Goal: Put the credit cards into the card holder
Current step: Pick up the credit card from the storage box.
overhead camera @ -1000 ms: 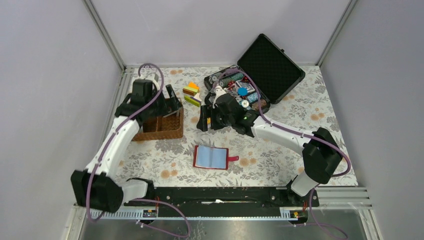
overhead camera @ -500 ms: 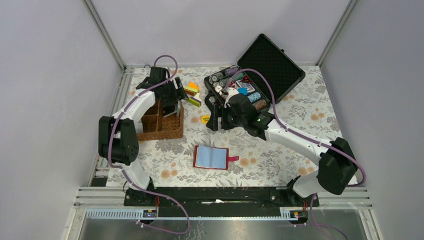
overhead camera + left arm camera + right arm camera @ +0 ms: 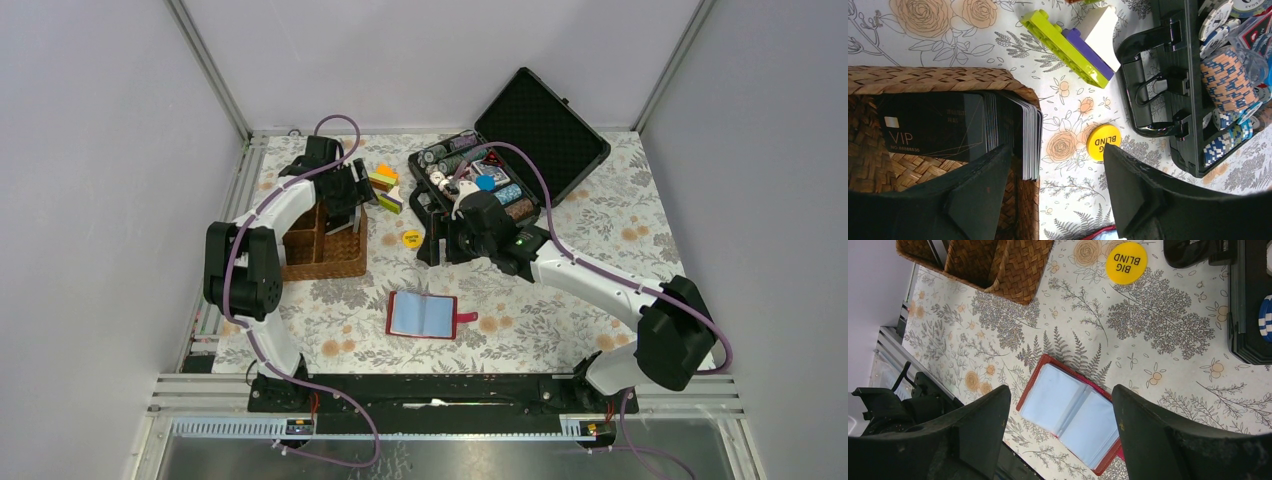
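The credit cards [image 3: 1023, 131] stand on edge as a stack in the wicker basket [image 3: 938, 80], with a black VIP card [image 3: 933, 131] facing out. My left gripper [image 3: 1058, 195] hangs open above the basket's right wall. One finger is over the cards, the other over the tablecloth, and it holds nothing. In the top view it is over the basket's far right corner [image 3: 345, 197]. The card holder [image 3: 1073, 415], red with light blue pockets, lies spread open on the cloth [image 3: 422, 314]. My right gripper [image 3: 1063, 425] hovers open above it, off the table [image 3: 432, 240].
A yellow "BIG BLIND" chip [image 3: 1103, 141] lies between the basket and the open black case [image 3: 510, 150] of poker chips. Toy bricks [image 3: 1073, 45] sit by the basket's far right corner. The cell's walls stand close on the left, right and far sides.
The left arm folded up and carried its gripper toward the basket's far right corner, and its jaws narrowed somewhat. The right gripper drifted a little to the right.
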`<state>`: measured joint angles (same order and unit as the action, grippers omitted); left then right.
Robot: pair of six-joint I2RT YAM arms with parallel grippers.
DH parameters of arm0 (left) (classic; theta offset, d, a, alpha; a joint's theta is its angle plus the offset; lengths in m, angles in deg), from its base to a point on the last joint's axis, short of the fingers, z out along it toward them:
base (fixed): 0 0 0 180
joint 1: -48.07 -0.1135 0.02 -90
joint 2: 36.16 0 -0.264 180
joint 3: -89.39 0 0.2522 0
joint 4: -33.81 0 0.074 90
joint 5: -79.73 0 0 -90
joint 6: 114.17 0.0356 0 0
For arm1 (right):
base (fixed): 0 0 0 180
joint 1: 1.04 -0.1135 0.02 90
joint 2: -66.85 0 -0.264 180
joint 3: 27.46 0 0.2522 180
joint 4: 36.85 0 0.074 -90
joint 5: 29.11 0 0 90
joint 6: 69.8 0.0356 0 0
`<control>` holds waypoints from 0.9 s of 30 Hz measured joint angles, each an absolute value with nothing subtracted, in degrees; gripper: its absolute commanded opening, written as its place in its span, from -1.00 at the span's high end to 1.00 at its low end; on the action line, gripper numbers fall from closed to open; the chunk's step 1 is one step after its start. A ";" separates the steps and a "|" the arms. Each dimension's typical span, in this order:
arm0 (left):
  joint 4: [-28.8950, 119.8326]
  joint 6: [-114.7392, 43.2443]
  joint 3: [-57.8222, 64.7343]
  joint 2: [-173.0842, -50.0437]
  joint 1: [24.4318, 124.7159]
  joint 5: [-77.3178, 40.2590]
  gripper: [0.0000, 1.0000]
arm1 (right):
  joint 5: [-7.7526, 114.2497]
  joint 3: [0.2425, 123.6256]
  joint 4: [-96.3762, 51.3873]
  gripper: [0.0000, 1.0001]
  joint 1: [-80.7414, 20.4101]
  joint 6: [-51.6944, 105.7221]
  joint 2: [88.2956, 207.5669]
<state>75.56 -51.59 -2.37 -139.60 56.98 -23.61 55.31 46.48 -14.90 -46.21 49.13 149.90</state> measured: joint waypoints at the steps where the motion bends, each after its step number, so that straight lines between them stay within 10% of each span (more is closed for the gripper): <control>1: 75.41 -51.59 -2.37 -139.60 56.98 -23.83 -0.40 | 55.26 46.48 -14.90 -0.61 -46.18 49.13 149.90; 27: 74.99 -51.13 -2.37 -138.90 56.61 -23.92 0.09 | 54.50 46.48 -14.86 -0.59 -46.01 49.50 151.91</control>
<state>74.99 -51.13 -2.37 -138.90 56.61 -23.92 54.50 46.48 -14.86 -46.01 49.50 151.91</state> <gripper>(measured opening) 0.494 0.797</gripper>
